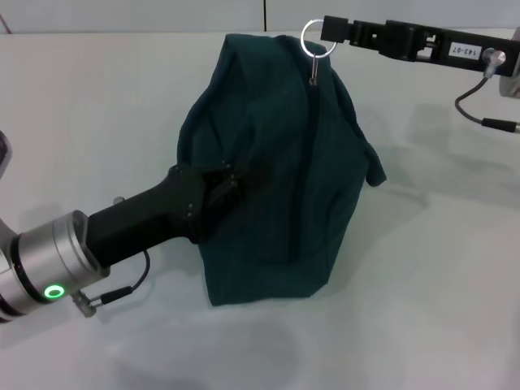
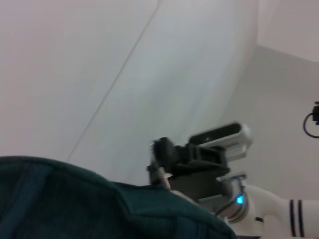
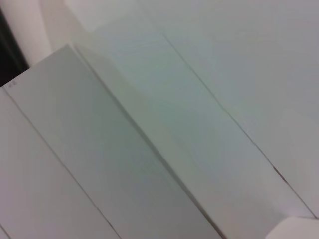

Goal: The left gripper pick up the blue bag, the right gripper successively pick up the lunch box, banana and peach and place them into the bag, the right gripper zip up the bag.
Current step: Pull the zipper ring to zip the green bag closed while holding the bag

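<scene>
I begin at the right gripper [image 1: 323,32], far over the table: its black fingertips are closed on the round metal pull ring [image 1: 313,38] of the zipper, at the very top of the dark blue-green fabric bag [image 1: 276,171]. The left wrist view shows the same place from the other side, the right gripper [image 2: 158,160] sitting just over the top edge of the bag [image 2: 89,204]. The zipper line runs down the front of the bag from the ring and it looks closed along the part I can see, so I judge the zipping is at its end or nearly. The left gripper [image 1: 218,193] is pressed into the side of the bag and its fingers are clamped on a fold of the cloth, holding the bag up above the white table [image 1: 422,309]. The lunch box, the banana and the peach I do not see anywhere; I suppose they are inside. The right wrist view shows only pale surfaces. The risk I see: if the right arm pulls further when the slider is already at its stop, the bag may be dragged out of the left gripper, or the thin ring may slip from the fingertips.
</scene>
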`<act>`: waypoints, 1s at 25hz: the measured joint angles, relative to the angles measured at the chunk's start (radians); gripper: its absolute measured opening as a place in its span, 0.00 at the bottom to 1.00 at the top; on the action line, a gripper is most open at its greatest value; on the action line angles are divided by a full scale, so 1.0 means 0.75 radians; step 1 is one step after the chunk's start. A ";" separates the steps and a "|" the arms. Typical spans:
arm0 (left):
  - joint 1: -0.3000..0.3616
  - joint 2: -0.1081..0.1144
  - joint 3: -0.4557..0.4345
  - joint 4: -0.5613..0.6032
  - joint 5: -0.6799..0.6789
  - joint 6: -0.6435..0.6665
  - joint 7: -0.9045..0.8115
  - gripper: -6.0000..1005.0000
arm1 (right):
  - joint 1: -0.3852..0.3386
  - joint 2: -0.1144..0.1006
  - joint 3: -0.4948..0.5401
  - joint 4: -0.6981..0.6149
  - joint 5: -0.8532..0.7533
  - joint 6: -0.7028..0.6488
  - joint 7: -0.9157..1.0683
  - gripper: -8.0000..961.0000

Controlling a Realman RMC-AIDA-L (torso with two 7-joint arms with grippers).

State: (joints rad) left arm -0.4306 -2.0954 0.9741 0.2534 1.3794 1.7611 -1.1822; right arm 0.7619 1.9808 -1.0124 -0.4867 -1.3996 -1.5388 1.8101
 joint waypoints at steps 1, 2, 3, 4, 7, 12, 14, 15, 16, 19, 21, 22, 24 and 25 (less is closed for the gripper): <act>0.000 0.000 0.004 -0.003 0.000 0.005 0.005 0.06 | 0.005 -0.001 0.000 0.019 -0.001 0.007 0.003 0.01; 0.000 -0.001 0.012 -0.008 -0.003 0.008 0.012 0.06 | 0.007 -0.002 0.000 0.030 -0.001 0.012 0.006 0.01; 0.000 -0.001 0.018 -0.012 -0.004 0.009 0.016 0.06 | 0.009 -0.003 -0.001 0.037 -0.002 0.018 0.008 0.01; 0.000 -0.002 0.022 -0.016 -0.006 0.010 0.021 0.06 | 0.009 -0.003 -0.003 0.043 -0.002 0.024 0.012 0.01; 0.000 -0.003 0.025 -0.026 -0.005 0.022 0.038 0.06 | 0.009 0.001 -0.010 0.047 -0.004 0.048 0.016 0.01; -0.001 -0.004 0.026 -0.053 -0.001 0.057 0.071 0.06 | 0.013 0.006 -0.015 0.047 -0.013 0.093 0.018 0.01; 0.003 -0.004 0.033 -0.053 0.001 0.062 0.073 0.06 | 0.015 0.007 -0.017 0.048 -0.021 0.119 0.018 0.01; 0.005 -0.004 0.042 -0.053 -0.001 0.068 0.075 0.06 | 0.015 0.007 -0.017 0.048 -0.024 0.133 0.018 0.01; 0.008 -0.004 0.049 -0.054 -0.003 0.077 0.079 0.06 | 0.015 0.008 -0.018 0.048 -0.026 0.146 0.018 0.01; 0.015 -0.004 0.059 -0.054 -0.004 0.107 0.095 0.06 | 0.018 0.011 -0.020 0.048 -0.027 0.173 0.010 0.02; 0.020 -0.004 0.061 -0.054 0.000 0.118 0.099 0.06 | 0.022 0.014 -0.025 0.048 -0.028 0.191 0.001 0.02; 0.024 -0.004 0.062 -0.054 0.001 0.121 0.101 0.06 | 0.024 0.016 -0.027 0.046 -0.028 0.199 -0.003 0.02; 0.031 -0.004 0.068 -0.054 0.002 0.128 0.102 0.06 | 0.027 0.020 -0.030 0.040 -0.028 0.212 -0.011 0.02; 0.033 -0.004 0.071 -0.054 0.001 0.129 0.102 0.06 | 0.030 0.021 -0.030 0.039 -0.028 0.218 -0.018 0.02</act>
State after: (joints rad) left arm -0.4060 -2.0985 1.0273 0.2131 1.3805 1.8579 -1.1055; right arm 0.7841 1.9968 -1.0351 -0.4576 -1.4205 -1.3754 1.7965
